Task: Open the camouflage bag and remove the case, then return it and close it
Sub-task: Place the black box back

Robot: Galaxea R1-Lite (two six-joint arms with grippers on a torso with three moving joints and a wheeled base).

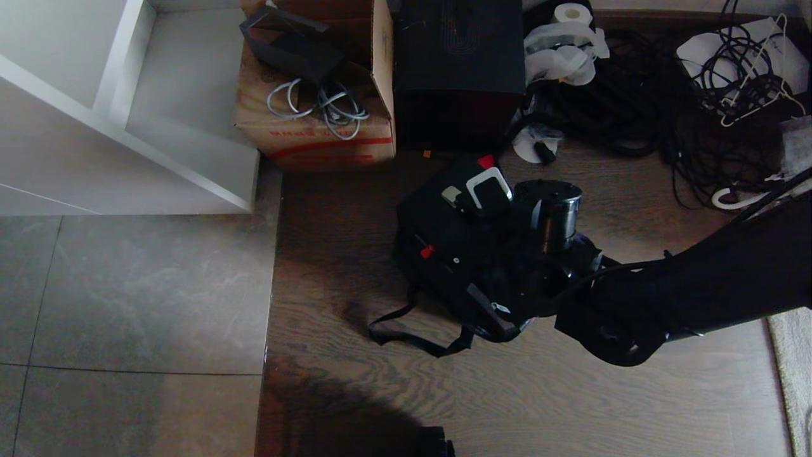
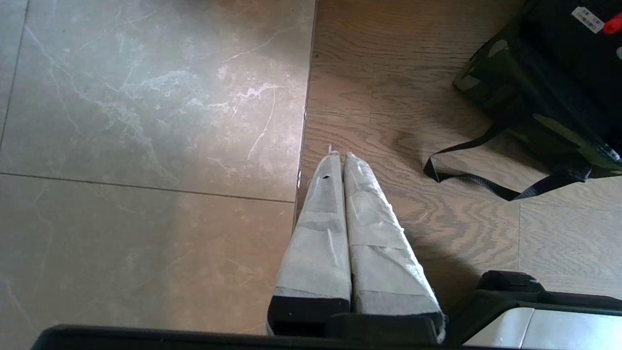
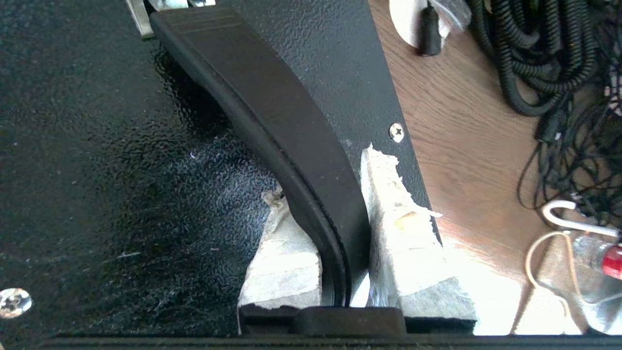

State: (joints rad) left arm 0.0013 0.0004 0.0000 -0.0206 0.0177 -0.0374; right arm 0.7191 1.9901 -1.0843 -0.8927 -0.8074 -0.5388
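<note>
Right gripper (image 3: 342, 214) pinching the case (image 3: 121, 160) handle (image 3: 272, 112) | left gripper (image 2: 342, 160) pressed together, holding nothing, above floor

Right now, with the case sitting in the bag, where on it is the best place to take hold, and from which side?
By the handle, from above. It is a flat black strap bowed up off the case lid, leaving room beneath for a finger on each side; the case's smooth walls sit inside the bag. The right tool already straddles it near one end; mid-span would probably carry more level.
</note>
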